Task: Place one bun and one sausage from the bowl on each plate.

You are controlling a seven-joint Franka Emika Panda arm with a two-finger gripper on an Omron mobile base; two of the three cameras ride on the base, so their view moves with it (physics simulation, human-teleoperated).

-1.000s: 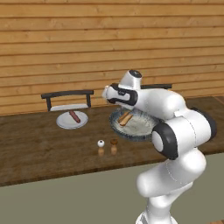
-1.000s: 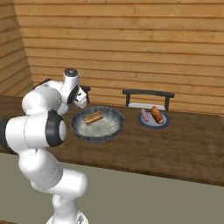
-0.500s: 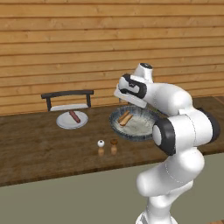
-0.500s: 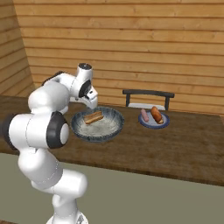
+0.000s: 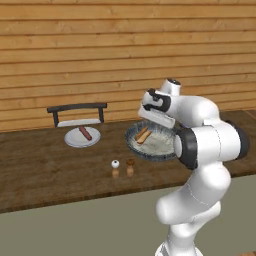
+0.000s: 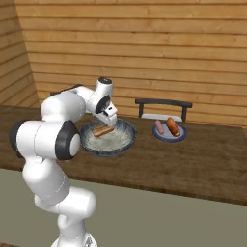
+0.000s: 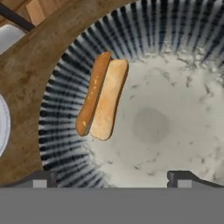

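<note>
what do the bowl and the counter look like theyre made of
Bowl: likely glazed ceramic, judging by its speckled grey inside and streaked dark rim. Counter: dark brown wood with a matte finish, going by the faint grain. Everything is rendered, so both are guesses.

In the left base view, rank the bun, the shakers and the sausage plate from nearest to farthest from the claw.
1. Bun, in the bowl just under the open claw.
2. Shakers, toward the counter's front edge.
3. Sausage plate, far left by the chair.
</note>
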